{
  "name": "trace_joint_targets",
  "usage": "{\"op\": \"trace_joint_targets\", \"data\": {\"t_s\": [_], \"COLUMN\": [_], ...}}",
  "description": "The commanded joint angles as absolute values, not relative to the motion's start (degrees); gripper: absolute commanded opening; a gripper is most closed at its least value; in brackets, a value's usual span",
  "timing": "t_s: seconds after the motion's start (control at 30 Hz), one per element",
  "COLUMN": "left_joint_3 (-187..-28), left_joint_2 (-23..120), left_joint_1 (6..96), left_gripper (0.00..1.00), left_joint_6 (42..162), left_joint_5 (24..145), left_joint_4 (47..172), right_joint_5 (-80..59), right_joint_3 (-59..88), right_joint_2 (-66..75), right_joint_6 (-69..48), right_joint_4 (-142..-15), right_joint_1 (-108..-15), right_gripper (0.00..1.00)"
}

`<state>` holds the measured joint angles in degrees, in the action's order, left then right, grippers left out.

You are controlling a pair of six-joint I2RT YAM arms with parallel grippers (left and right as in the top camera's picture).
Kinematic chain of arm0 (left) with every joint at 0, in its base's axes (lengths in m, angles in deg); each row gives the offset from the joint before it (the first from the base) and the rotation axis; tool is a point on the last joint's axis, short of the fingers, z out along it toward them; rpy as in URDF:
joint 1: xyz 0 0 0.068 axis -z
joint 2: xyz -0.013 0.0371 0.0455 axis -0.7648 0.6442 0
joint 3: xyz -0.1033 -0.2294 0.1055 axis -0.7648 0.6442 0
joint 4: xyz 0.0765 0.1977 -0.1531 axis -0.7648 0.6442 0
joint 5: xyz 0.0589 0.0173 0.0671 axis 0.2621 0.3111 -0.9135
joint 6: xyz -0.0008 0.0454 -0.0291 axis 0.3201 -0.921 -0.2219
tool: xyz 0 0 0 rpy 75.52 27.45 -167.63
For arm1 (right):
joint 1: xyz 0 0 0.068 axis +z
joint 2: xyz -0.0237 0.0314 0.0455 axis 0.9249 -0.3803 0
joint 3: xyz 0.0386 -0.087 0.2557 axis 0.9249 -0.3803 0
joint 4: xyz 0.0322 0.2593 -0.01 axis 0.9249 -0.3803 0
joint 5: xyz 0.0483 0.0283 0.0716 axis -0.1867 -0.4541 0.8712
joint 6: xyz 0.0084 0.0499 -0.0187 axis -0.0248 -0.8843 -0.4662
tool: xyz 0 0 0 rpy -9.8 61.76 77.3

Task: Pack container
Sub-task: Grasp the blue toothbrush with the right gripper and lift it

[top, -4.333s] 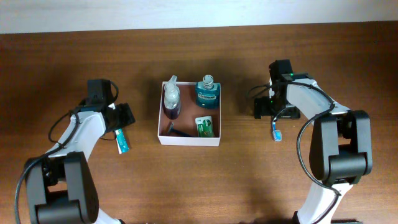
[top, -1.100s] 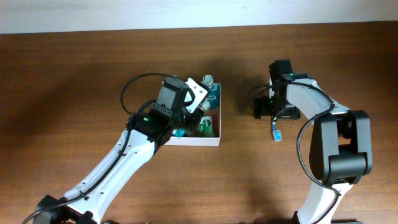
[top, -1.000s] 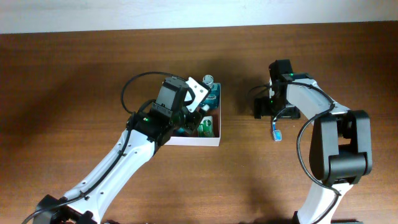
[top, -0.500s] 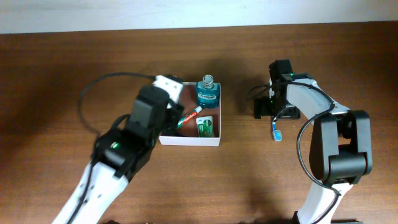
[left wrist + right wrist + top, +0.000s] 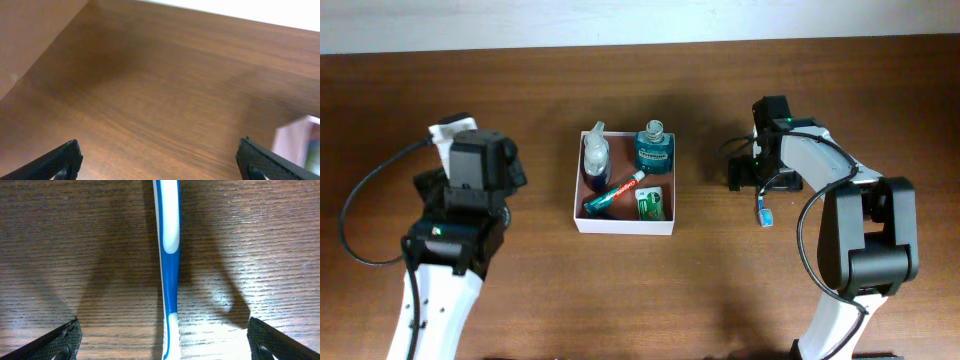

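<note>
Left tool (image 5: 160, 162) open, arm bent, well left of container (image 5: 623, 226).

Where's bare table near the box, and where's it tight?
Free: table between container and right end effector; the broad strip on the robot's side of it; the gap between container and left arm. Tight: inside the container, where toothpaste, teal bottle, clear bottle and green packet crowd the floor. Toothbrush lies beneath the right end effector.

grained matt wood table (image 5: 75, 255), glossy plastic toothbrush (image 5: 169, 270), cardboard container (image 5: 623, 227)
</note>
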<state>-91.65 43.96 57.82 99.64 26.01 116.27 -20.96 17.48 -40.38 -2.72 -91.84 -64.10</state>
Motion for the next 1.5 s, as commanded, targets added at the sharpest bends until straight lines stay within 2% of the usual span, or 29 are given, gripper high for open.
{"op": "trace_joint_targets", "data": {"t_s": [0.0, 0.73, 0.87, 1.03, 1.07, 1.1, 1.17, 1.2, 1.27, 1.33, 1.47], "left_joint_3": [-92.5, -92.5, -92.5, -92.5, -92.5, -92.5, -92.5, -92.5, -92.5, -92.5, -92.5], "left_joint_2": [46.3, 48.9, 48.9, 48.9, 48.9, 48.9, 48.9, 48.9, 48.9, 48.9, 48.9], "left_joint_1": [55.9, 56.0, 56.0, 56.0, 56.1, 56.1, 56.1, 56.1, 56.1, 56.1, 56.1], "left_gripper": [0.99, 1.0, 0.99, 0.99, 0.99, 0.99, 0.99, 0.99, 0.99, 0.99, 0.99], "left_joint_6": [101.1, 101.1, 101.1, 101.1, 101.1, 101.1, 101.1, 101.1, 101.1, 101.1, 101.1], "left_joint_5": [25.2, 25.2, 25.2, 25.2, 25.2, 25.2, 25.2, 25.2, 25.2, 25.2, 25.2], "left_joint_4": [116.4, 116.4, 116.4, 116.4, 116.4, 116.4, 116.4, 116.4, 116.4, 116.4, 116.4], "right_joint_5": [-22.8, -22.7, -17.4, -17.7, -18.2, -18.7, -20.2, -20.7, -21.7, -22.2, -24.1], "right_joint_3": [15.5, 15.5, 15.5, 15.4, 15.3, 15.3, 15.3, 15.3, 15.3, 15.3, 15.3], "right_joint_2": [-42.8, -42.8, -42.8, -42.8, -42.8, -42.8, -42.8, -42.8, -42.8, -42.8, -42.8], "right_joint_6": [-2.7, -2.7, -4.7, -4.6, -4.6, -4.4, -4.5, -4.5, -4.5, -4.5, -4.5], "right_joint_4": [-92.0, -91.3, -90.8, -92.8, -92.8, -92.8, -92.8, -92.8, -92.8, -92.7, -92.7], "right_joint_1": [-64.0, -64.0, -63.9, -64.0, -64.0, -64.0, -64.0, -64.0, -64.0, -64.0, -64.0], "right_gripper": [0.99, 0.99, 0.99, 0.98, 0.94, 0.82, 0.45, 0.32, 0.14, 0.05, 0.04]}}
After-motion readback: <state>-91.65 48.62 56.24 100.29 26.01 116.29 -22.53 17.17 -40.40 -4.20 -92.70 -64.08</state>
